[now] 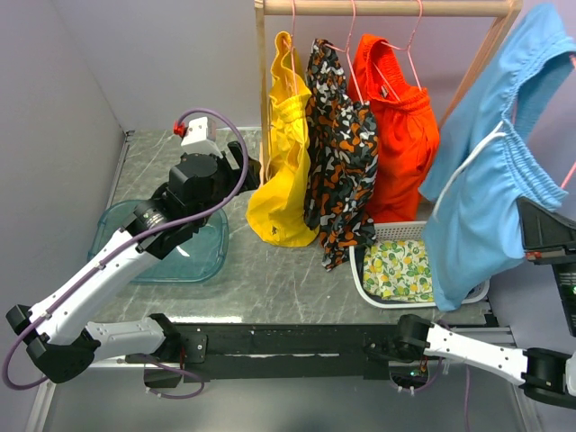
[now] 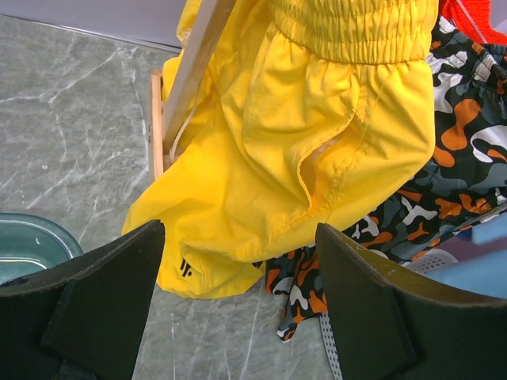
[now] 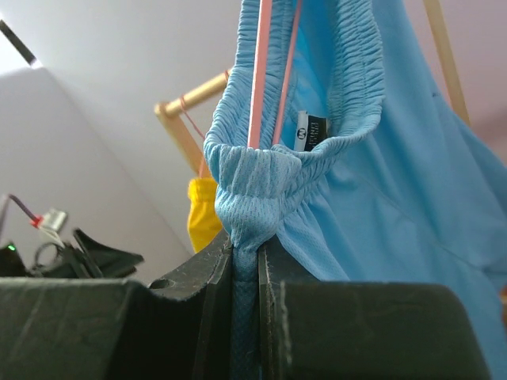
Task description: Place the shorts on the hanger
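The light-blue shorts (image 1: 490,171) hang in the air at the right, in front of the rack's right post, white drawstring showing. My right gripper (image 3: 245,253) is shut on their gathered waistband (image 3: 253,190). The pink wire hanger (image 3: 261,71) runs inside the waistband in the right wrist view; in the top view only a pink bit (image 1: 569,175) shows at the right edge. My left gripper (image 2: 238,301) is open and empty, held above the table just left of the hanging yellow shorts (image 2: 301,150).
A wooden rack (image 1: 387,7) carries yellow (image 1: 283,153), camouflage (image 1: 342,153) and orange shorts (image 1: 400,135) on pink hangers. A white basket (image 1: 364,270) holds a lemon-print cloth (image 1: 396,268). A teal tray (image 1: 202,256) lies at the left under my left arm.
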`<state>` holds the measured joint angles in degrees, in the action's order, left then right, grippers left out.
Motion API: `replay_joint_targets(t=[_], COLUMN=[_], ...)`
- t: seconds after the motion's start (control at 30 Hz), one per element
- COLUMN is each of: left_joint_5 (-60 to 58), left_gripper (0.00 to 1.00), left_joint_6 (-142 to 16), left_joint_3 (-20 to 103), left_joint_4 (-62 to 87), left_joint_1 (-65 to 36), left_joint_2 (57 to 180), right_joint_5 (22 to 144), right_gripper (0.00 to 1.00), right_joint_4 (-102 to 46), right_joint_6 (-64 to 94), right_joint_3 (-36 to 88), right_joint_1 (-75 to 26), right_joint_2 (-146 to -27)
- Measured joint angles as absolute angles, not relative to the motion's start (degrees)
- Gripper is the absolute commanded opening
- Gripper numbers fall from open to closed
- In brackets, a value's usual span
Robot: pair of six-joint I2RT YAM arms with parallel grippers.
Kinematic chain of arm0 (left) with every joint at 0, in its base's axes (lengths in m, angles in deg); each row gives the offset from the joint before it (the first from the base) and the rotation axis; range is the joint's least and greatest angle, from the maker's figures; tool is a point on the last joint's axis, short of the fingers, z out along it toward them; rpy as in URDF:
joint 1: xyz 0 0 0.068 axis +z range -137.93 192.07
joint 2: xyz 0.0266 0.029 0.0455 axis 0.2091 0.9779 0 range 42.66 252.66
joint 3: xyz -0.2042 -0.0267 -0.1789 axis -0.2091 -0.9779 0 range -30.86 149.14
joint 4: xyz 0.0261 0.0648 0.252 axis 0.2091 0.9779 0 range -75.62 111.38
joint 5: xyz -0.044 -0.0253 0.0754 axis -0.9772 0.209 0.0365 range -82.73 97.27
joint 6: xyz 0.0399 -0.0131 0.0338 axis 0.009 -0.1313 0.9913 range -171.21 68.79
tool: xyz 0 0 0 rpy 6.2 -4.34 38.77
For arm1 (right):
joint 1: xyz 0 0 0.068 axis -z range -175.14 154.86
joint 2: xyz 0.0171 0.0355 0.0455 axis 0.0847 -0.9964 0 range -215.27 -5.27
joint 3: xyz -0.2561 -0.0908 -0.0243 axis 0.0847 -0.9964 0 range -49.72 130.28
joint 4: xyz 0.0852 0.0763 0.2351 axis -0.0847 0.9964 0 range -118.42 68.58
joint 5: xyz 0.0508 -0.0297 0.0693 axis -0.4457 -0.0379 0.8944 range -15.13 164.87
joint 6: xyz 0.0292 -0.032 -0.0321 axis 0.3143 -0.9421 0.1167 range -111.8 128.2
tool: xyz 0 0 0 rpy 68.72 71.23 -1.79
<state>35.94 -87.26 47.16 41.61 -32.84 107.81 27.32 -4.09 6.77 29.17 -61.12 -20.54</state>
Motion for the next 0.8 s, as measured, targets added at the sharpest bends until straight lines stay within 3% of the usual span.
replay_joint_targets(t=[0.8], left_joint_5=[35.06], left_gripper=[0.82], left_joint_6=[-87.26], left_joint_3=[46.5], left_joint_4=[41.41], left_joint_1=[-32.57], left_joint_2=[108.46], right_joint_5=[-5.64], right_gripper=[0.0], right_joint_4=[6.41], right_joint_6=[14.81], right_joint_3=[16.25], right_joint_1=[-85.2], right_joint_2=[-18.2])
